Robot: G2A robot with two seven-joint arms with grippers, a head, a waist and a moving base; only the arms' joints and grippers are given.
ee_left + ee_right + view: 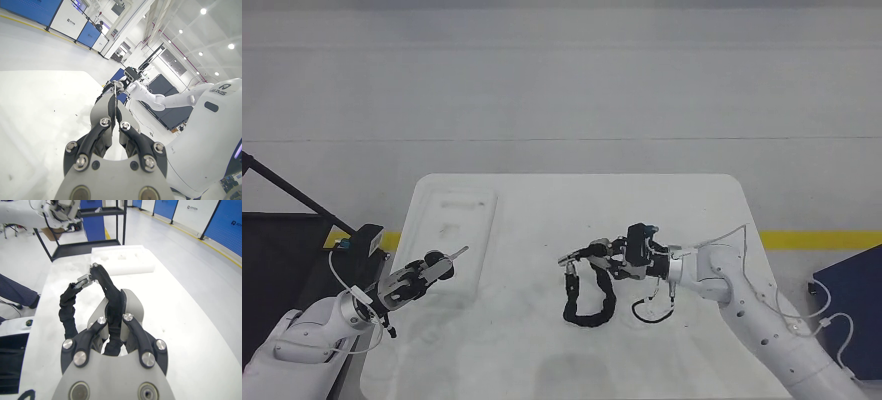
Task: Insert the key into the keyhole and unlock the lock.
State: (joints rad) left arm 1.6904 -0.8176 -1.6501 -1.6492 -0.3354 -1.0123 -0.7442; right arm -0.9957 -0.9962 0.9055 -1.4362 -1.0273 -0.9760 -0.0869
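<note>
Left tool [113, 103] pinches the key [115, 89], well apart from the lock [84, 280]; right tool [115, 300] grips the lock's chain [103, 278]. The key should go straight at it, slowly

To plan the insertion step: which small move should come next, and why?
Probably bring the left hand with the key toward the silver lock body, which the right hand holds by its black chain; the top view shows a wide gap between them.
</note>
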